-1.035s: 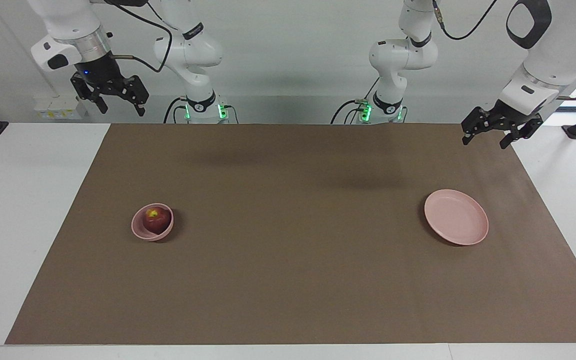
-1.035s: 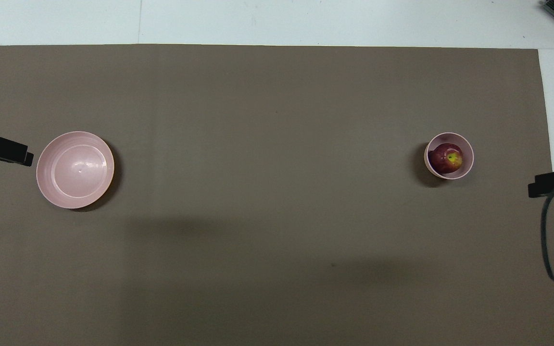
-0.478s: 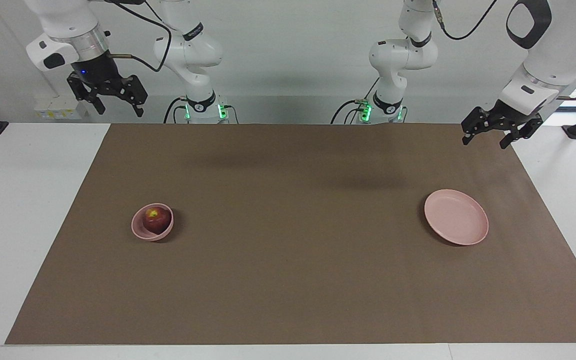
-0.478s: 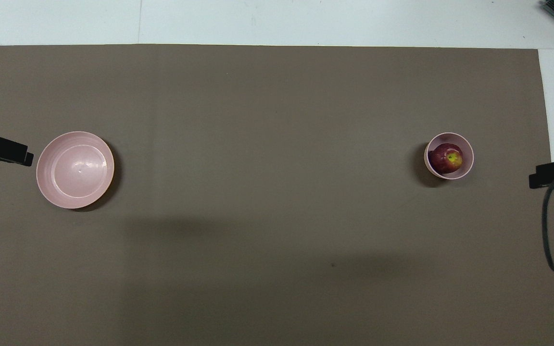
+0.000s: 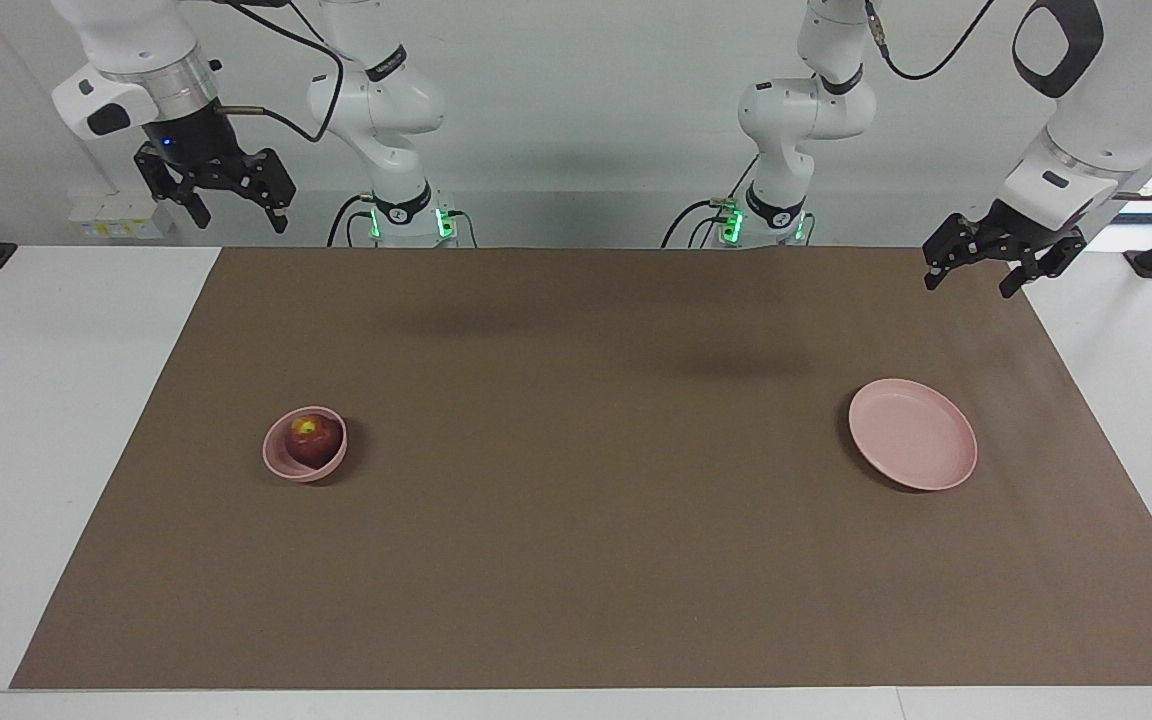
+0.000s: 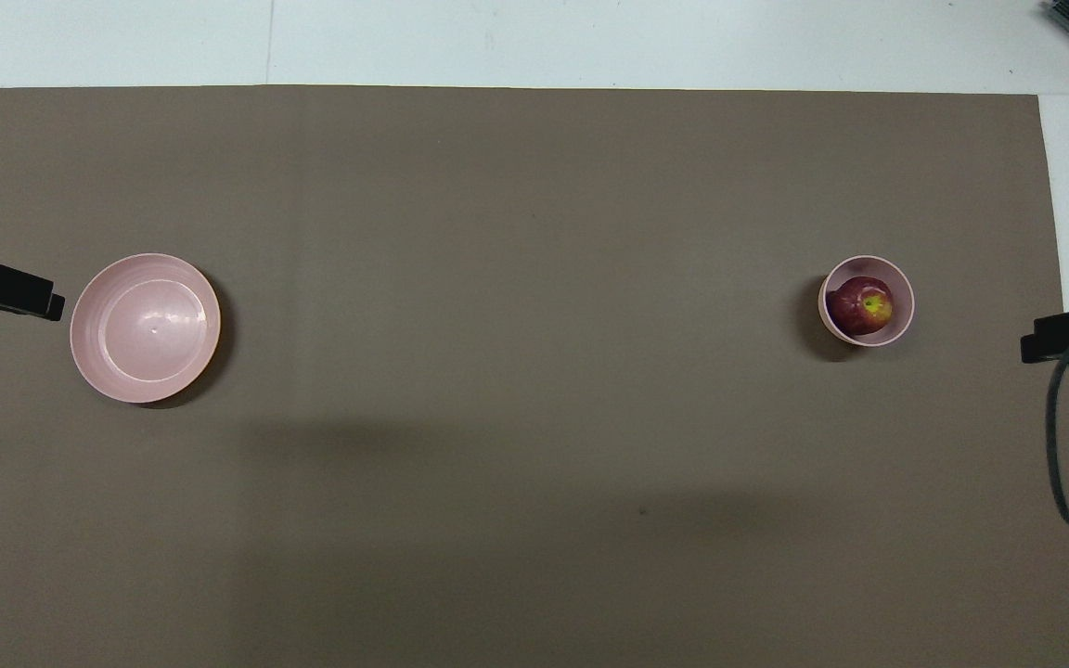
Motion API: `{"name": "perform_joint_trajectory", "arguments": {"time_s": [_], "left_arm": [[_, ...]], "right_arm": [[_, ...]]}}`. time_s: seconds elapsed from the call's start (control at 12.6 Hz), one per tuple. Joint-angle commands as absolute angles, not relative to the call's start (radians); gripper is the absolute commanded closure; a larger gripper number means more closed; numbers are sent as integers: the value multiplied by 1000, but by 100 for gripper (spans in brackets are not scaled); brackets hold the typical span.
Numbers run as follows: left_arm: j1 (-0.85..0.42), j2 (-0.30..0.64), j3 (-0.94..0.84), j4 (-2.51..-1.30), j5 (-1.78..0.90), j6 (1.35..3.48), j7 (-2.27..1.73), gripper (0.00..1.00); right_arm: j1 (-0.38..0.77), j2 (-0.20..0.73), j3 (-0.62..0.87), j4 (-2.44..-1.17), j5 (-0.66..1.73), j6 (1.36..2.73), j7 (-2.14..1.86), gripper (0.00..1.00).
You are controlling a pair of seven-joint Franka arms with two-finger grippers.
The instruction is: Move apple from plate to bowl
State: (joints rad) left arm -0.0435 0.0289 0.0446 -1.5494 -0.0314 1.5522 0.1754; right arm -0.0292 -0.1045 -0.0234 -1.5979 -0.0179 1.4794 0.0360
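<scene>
Apple (image 5: 315, 436) sits in bowl (image 5: 281, 462) (plate (image 5: 912, 434) bare); both grippers, left (image 5: 989, 269) and right (image 5: 219, 199), hang open: task looks done.

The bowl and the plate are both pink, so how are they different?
The bowl is small and deep; the plate is wider and flat with a low rim. The bowl holds the apple; the plate has nothing on it. The bowl sits toward the right arm's end of the table, the plate toward the left arm's end. Both are round and pale pink.

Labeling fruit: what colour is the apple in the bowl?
Dark red apple with a yellowish patch near the stem; clearest in the overhead view.
</scene>
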Motion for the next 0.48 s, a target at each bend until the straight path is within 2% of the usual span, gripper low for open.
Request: {"name": "perform_joint_trajectory", "arguments": {"time_s": [0.0, 0.24, 0.4], "left_arm": [[-41, 20, 44, -1543, -21, 1531, 184, 0], [-41, 20, 44, -1543, -21, 1531, 184, 0], [-43, 20, 44, -1543, -21, 1531, 184, 0]], "right_arm": [[-31, -100, -20, -1585, -9, 1459, 14, 0], [-37, -132, -26, -1658, -9, 1531, 18, 0], [-28, -132, -25, -1661, -6, 1535, 21, 0]]}}
